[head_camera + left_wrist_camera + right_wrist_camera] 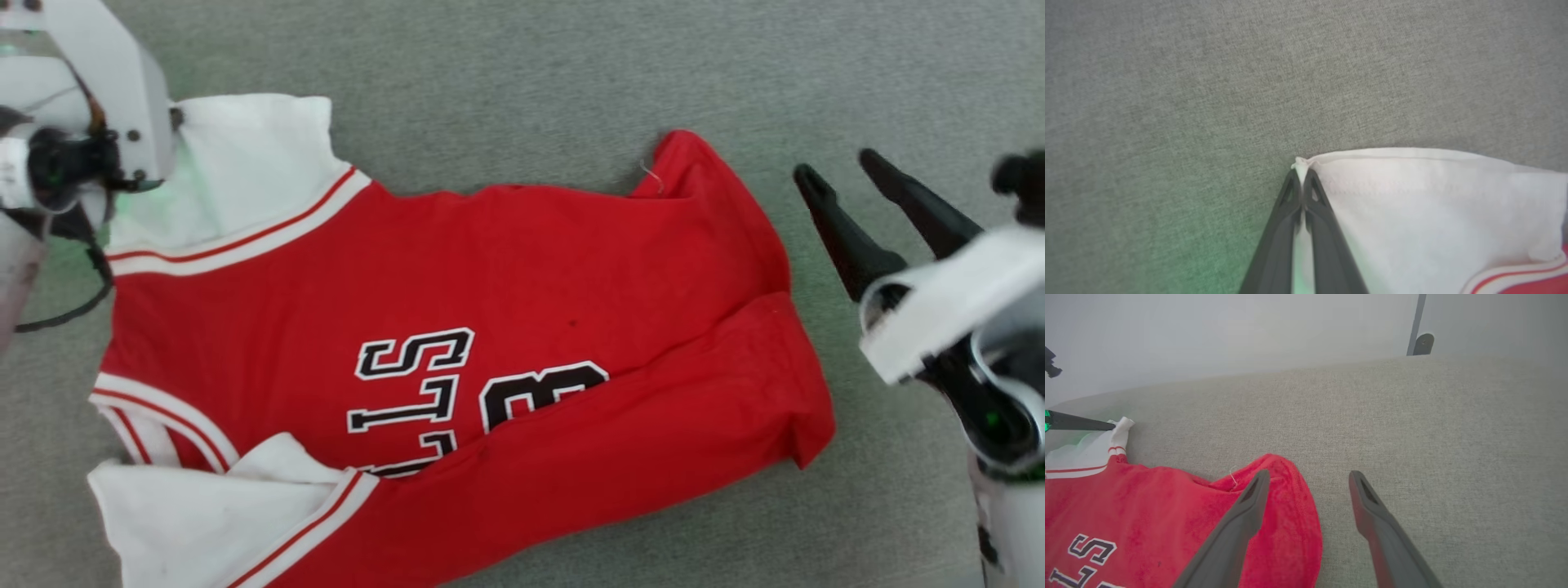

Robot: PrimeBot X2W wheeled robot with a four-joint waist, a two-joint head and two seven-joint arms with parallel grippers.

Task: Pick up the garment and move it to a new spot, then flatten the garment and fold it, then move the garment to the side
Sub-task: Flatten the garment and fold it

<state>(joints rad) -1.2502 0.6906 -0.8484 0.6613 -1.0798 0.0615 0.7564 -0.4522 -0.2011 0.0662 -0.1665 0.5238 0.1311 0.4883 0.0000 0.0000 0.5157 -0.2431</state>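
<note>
A red garment (506, 269) with white sleeves (245, 163), red-and-white striped trim (245, 238) and black, white-outlined lettering (416, 384) is seen left of the dark-fingered right gripper (837, 163), upon a grey, finely woven surface (571, 82).

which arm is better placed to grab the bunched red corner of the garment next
Right: the right gripper, open, is beside that corner; the left gripper is shut on the white sleeve.
</note>
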